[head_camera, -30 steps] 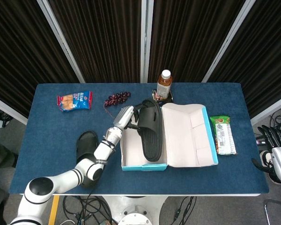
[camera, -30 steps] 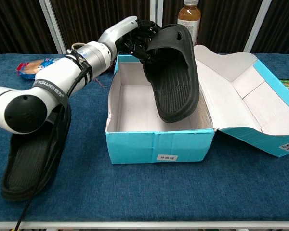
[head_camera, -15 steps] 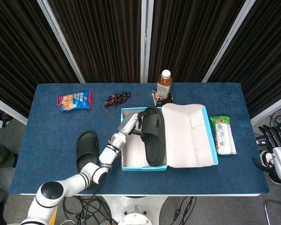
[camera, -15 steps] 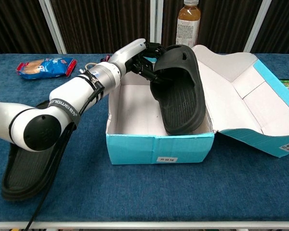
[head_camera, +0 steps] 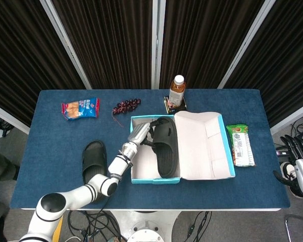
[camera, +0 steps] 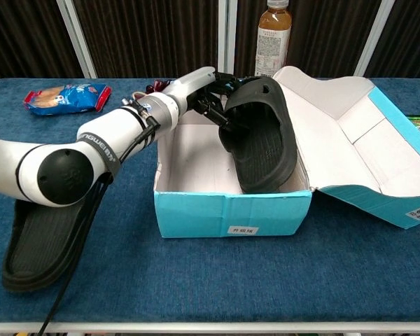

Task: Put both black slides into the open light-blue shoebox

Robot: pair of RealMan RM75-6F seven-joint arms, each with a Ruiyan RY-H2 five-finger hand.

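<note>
One black slide (head_camera: 164,147) (camera: 262,137) lies tilted inside the open light-blue shoebox (head_camera: 156,179) (camera: 231,210), leaning on its right inner wall with the footbed toward me. My left hand (head_camera: 141,132) (camera: 208,89) reaches over the box's back left corner and grips this slide by its strap end. The second black slide (head_camera: 93,157) (camera: 45,234) rests flat on the blue table, left of the box and partly under my left forearm. My right hand (head_camera: 300,174) hangs off the table's right edge, fingers apart and holding nothing.
A tea bottle (head_camera: 178,89) (camera: 273,35) stands just behind the box. The box's lid (head_camera: 204,146) (camera: 357,140) lies open to the right. A green snack pack (head_camera: 241,145) lies right of it. A blue-red snack bag (head_camera: 81,108) (camera: 66,98) and dark beads (head_camera: 126,106) lie far left.
The left hand has lowered the held slide from above the box's rim down into the box, and the forearm has swung inward. The slide on the table and the right hand have not moved.
</note>
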